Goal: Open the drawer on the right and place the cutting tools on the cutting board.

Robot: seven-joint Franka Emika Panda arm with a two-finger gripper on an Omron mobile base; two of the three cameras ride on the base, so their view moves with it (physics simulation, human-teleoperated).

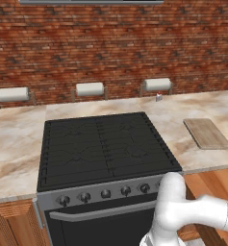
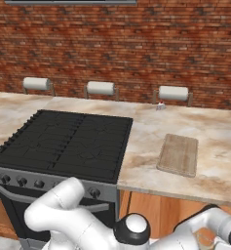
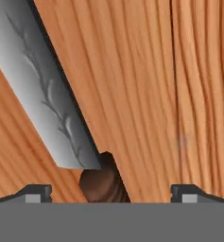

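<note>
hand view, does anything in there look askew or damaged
Nothing looks damaged. The grey-bladed knife with a dark brown handle lies diagonally across the orange-brown wood-grain surface, its handle between the open gripper fingertips.

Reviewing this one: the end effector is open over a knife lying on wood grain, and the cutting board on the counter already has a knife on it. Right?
Not quite. The cutting board is bare in the right base view; nothing lies on it. The rest holds: in the hand view the end effector is open over the knife on the wood grain.

Grey streaked knife (image 3: 42,90), brown handle, on orange-brown wood grain; light-tan cutting board (image 2: 178,154).
</note>
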